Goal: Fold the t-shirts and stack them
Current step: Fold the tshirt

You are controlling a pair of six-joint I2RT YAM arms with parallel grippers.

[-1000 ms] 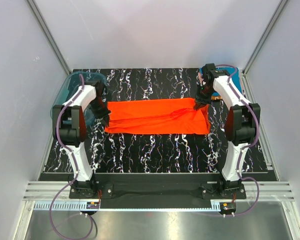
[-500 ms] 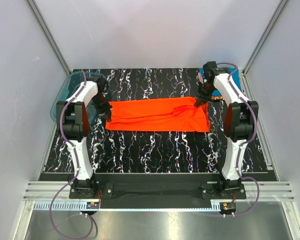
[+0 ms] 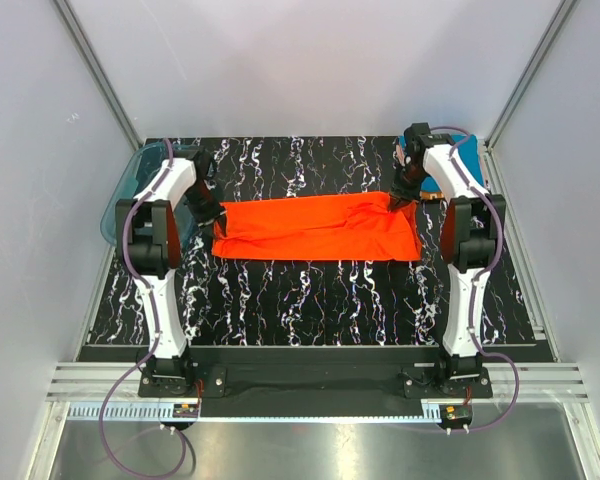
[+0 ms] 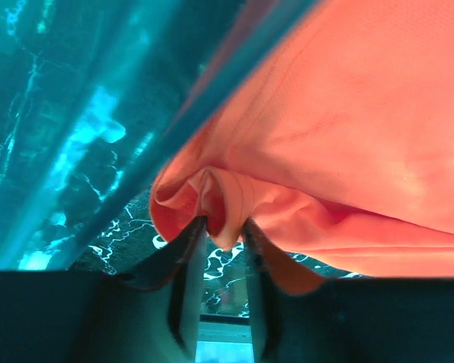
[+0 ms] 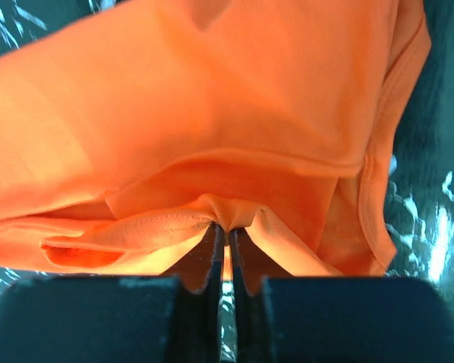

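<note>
From above, an orange-red t-shirt [image 3: 315,228] laid out as a long flat band across the centre of the frame, on the black marbled table [image 3: 310,300]; creased along its length, right end squarer than the left. At the band's left end, the left gripper [image 3: 217,222]; at its upper right corner, the right gripper [image 3: 393,203]. At the left edge of the frame, beside the left arm, a translucent teal tub [image 3: 130,185].

In the left wrist view, fingers [image 4: 183,246] parted, with marbled table showing through the gap low down; a small bunched fold of the shirt's edge sitting loose between the tips, not squeezed flat; teal tub wall across the upper left. In the right wrist view, jaws pressed nearly together, pinching a thin tuck of orange cloth at the tips; rest of the shirt fanning out over the upper frame, a stitched hem running down the right side.
</note>
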